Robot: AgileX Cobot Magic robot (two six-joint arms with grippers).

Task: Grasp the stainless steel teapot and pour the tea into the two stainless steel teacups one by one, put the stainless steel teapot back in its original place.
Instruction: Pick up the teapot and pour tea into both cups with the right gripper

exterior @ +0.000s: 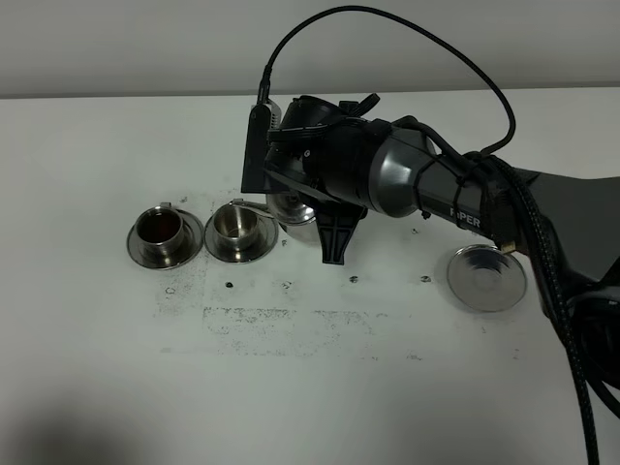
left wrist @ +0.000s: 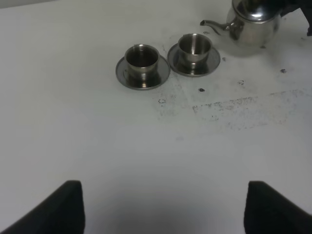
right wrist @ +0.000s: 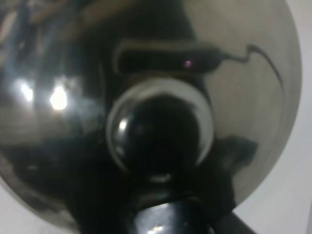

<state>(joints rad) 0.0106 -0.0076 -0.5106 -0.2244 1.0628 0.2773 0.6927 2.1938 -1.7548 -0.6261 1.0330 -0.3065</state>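
Note:
Two stainless steel teacups stand on saucers side by side. The left teacup (exterior: 164,229) (left wrist: 142,57) holds reddish-brown tea (exterior: 161,226). The right teacup (exterior: 240,226) (left wrist: 194,45) looks bare steel inside. The stainless steel teapot (exterior: 291,207) (left wrist: 253,22) sits low just right of it, mostly hidden under my right arm, with its spout (left wrist: 212,24) pointing at the right teacup. My right gripper (exterior: 325,218) is shut on the teapot; the right wrist view is filled by the lid and its knob (right wrist: 158,131). My left gripper (left wrist: 165,209) is open and holds nothing, well short of the cups.
A round steel saucer (exterior: 487,278) lies alone on the white table (exterior: 310,387) to the right. My right arm and its black cable (exterior: 552,262) stretch from the right edge across the middle. Small marks and scuffs dot the tabletop.

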